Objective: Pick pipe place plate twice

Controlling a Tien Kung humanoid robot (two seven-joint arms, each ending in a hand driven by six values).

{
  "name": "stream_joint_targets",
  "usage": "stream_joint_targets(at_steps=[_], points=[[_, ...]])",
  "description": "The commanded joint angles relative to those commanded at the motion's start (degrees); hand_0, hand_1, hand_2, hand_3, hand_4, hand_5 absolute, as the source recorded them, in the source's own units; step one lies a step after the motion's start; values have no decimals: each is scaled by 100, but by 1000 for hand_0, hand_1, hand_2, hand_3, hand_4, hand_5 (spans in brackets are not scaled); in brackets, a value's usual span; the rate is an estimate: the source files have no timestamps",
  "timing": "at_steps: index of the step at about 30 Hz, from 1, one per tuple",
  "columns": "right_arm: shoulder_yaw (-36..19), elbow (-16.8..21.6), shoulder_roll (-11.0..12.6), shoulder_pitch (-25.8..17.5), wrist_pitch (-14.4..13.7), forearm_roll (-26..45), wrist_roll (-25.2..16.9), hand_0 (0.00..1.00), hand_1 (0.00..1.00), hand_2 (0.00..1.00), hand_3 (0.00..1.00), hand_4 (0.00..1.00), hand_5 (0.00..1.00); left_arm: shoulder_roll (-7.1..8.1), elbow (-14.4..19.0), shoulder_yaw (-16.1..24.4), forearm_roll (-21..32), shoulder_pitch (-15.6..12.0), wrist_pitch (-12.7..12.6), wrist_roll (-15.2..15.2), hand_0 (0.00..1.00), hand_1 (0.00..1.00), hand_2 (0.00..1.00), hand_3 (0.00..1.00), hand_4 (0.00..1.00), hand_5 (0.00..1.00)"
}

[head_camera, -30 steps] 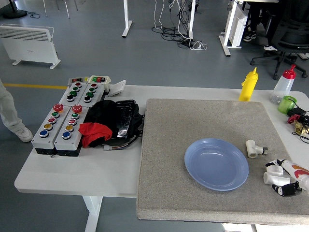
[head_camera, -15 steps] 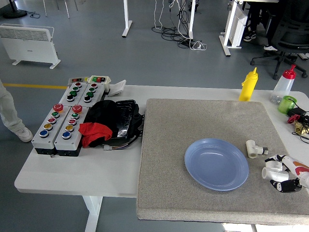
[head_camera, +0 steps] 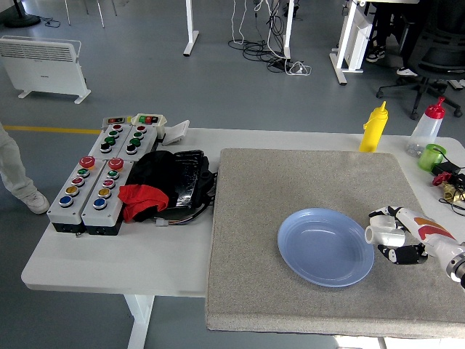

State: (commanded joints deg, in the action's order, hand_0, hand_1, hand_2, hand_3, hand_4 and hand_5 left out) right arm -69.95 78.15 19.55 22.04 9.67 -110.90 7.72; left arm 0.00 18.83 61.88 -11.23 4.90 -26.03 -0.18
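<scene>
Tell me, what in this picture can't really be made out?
All in the head view:
- Second white pipe fitting: none shows; the right hand covers where it could lie.
- White plastic pipe piece: partly hidden by that hand's fingers.
- Right arm: cut off by the right edge.
- Left arm: out of view.
- Small red and brass items: too small to identify.

The white table (head_camera: 109,254) carried a grey mat (head_camera: 290,305) over its right half. Left of the mat lay a black and red bundle (head_camera: 163,185), and beyond that the button boxes (head_camera: 102,178). Behind the mat stood a yellow bottle (head_camera: 374,128), with a clear red-capped bottle (head_camera: 426,129) off its far right corner.
</scene>
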Motion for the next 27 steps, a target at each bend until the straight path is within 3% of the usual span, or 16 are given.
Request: stream_joint_targets(at_steps=[3, 11, 16, 17, 22, 23, 27], points=[[282, -141, -46, 280, 24, 57, -15, 555, 598, 594, 585, 506, 2, 0, -2, -16, 28, -7, -4, -9, 629, 639, 664, 721, 507, 998], [1194, -976, -287, 1279, 58, 234, -159, 587, 617, 621, 601, 493, 2, 0, -14, -94, 151, 41, 3, -59, 627, 638, 660, 720, 506, 998], [1572, -1484, -430, 1667, 40, 238, -201, 587, 617, 621, 601, 493, 2, 0, -15, -104, 174, 78, -15, -73, 627, 638, 660, 720, 506, 998], [1644, -1575, -459, 1725, 41, 232, -203, 649, 682, 715, 704, 515, 2, 0, -15, -105, 183, 85, -21, -79, 627, 635, 655, 719, 506, 998], [1893, -1872, -570, 1903, 59, 126, -176, 649, 682, 715, 704, 515, 2, 0, -14, -116, 203, 100, -35, -88, 627, 635, 655, 719, 506, 998], [1924, -1907, -584, 1923, 53, 112, -180, 822, 806, 899, 852, 606, 2, 0, -14, -114, 200, 102, -37, -87, 628, 633, 655, 719, 506, 998], [2081, -2058, -629, 2011, -33, 8, -154, 822, 806, 899, 852, 606, 2, 0, -12, -110, 187, 107, -41, -77, 628, 633, 655, 719, 506, 998]])
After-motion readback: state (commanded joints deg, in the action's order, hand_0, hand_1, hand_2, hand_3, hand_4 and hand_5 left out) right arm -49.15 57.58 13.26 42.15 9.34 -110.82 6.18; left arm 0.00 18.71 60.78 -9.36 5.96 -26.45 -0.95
